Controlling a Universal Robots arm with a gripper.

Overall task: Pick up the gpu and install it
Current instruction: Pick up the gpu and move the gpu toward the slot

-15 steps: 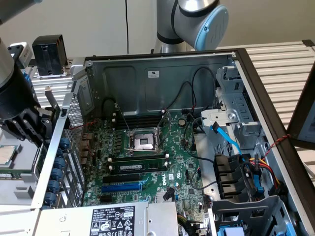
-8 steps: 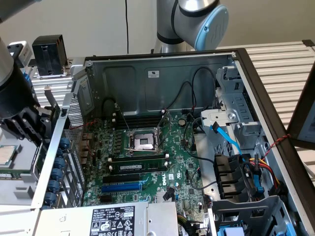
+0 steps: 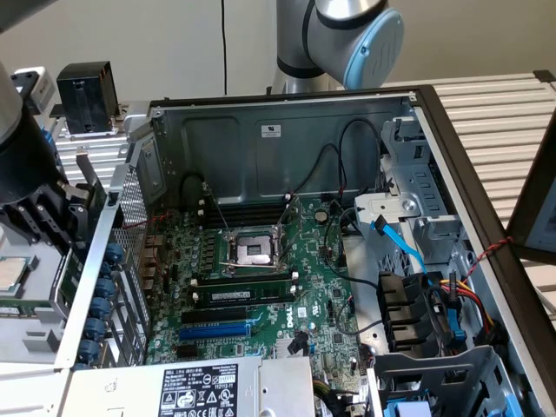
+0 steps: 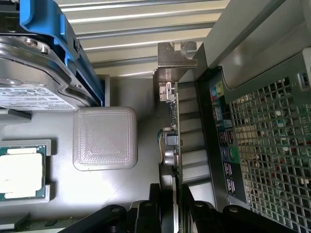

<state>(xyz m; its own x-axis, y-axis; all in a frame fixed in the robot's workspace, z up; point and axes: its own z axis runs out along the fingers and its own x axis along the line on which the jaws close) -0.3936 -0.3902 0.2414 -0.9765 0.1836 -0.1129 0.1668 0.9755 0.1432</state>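
My gripper (image 4: 172,209) is shut on the gpu (image 4: 173,131), which I see edge-on: a thin green board with a metal bracket (image 4: 175,60) at its far end. The card hangs just outside the computer case, beside the rear port panel (image 4: 222,145) and its perforated grille (image 4: 272,145). In the exterior view the black gripper (image 3: 52,213) sits at the exterior view's left, outside the case wall. The large green motherboard (image 3: 261,287) lies open inside the case, with a blue expansion slot (image 3: 217,330) near its front.
Below the card lie a grey square pad (image 4: 104,138), a processor chip in a tray (image 4: 19,174) and a drive in a blue carrier (image 4: 43,73). A black boxy part (image 3: 87,95) stands behind the gripper. Cables and drive bays (image 3: 426,295) crowd the case's right side.
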